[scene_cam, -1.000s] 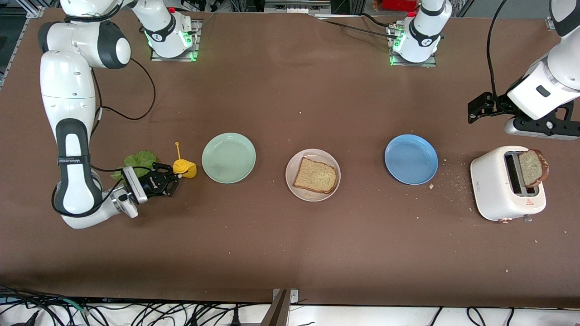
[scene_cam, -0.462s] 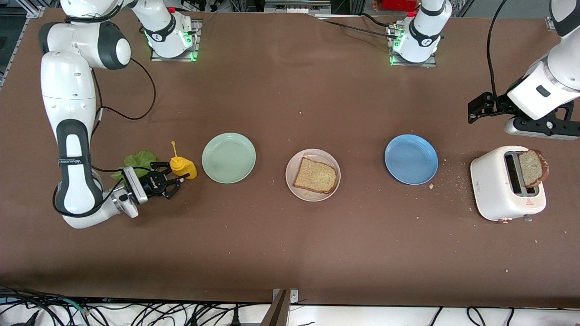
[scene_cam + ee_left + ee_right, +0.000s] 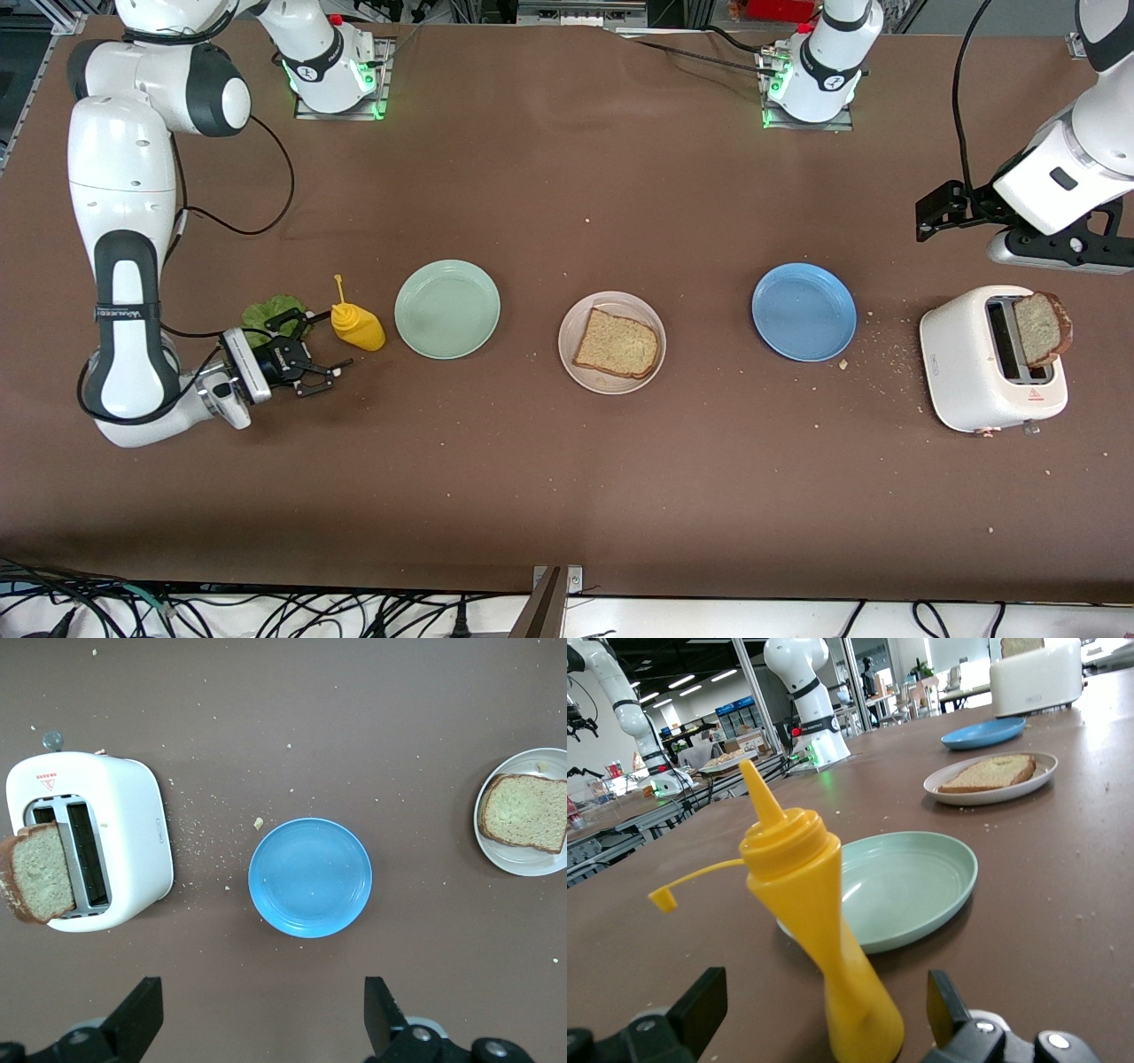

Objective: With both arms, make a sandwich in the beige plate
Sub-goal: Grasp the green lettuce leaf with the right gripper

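Beige plate (image 3: 569, 359) rim clear, right claw (image 3: 321, 351) spread

Table (image 3: 567, 496) plain brown, pale crumbs scattered. Beige plate (image 3: 585, 377) pinkish-beige, bread slice (image 3: 617, 344) on it tan, speckled, darker crust. Mint-green plate (image 3: 446, 309) and blue plate (image 3: 803, 311) both plain. Mustard bottle (image 3: 356, 325) solid yellow. Lettuce leaf (image 3: 270, 312) green. Toaster (image 3: 974, 372) white with a small red mark; its slice (image 3: 1041, 329) brown, dark crust. Both arms white with black fingers (image 3: 337, 362).
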Motion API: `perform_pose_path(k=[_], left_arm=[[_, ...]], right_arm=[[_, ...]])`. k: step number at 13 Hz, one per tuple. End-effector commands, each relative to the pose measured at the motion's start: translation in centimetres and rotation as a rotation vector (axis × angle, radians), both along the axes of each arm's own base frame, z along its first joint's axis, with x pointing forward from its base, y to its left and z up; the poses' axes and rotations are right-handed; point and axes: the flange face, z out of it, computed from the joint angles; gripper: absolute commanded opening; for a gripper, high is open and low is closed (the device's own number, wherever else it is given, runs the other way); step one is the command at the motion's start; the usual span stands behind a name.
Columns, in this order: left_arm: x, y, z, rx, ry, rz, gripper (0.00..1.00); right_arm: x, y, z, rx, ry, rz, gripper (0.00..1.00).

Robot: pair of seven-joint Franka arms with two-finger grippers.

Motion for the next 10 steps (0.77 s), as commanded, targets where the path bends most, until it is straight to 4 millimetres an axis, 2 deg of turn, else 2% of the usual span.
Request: perform_pose_path(k=[1,5,8,10], left_arm=[[0.1,0.2,0.1,-0.013,-0.006,0.004,1.0],[0.1,0.3,0.0,-0.011,-0.005,0.007,1.0],[0.1,0.3,0.0,-0.011,-0.005,0.009,1.0],[0.1,0.2,0.1,-0.011,-0.006,0.007,1.0]], right_arm=[[0.6,-1.6,4.1,-0.129,0.06,0.006,1.0],[1.8,-3.0,12.4,-0.382,0.093,-0.036,1.0],[1.7,-4.2,19.1,-0.621,0.138,-0.111,1.0],[1.3,-4.6,22.7,-0.798,0.182,-0.185,1.0]])
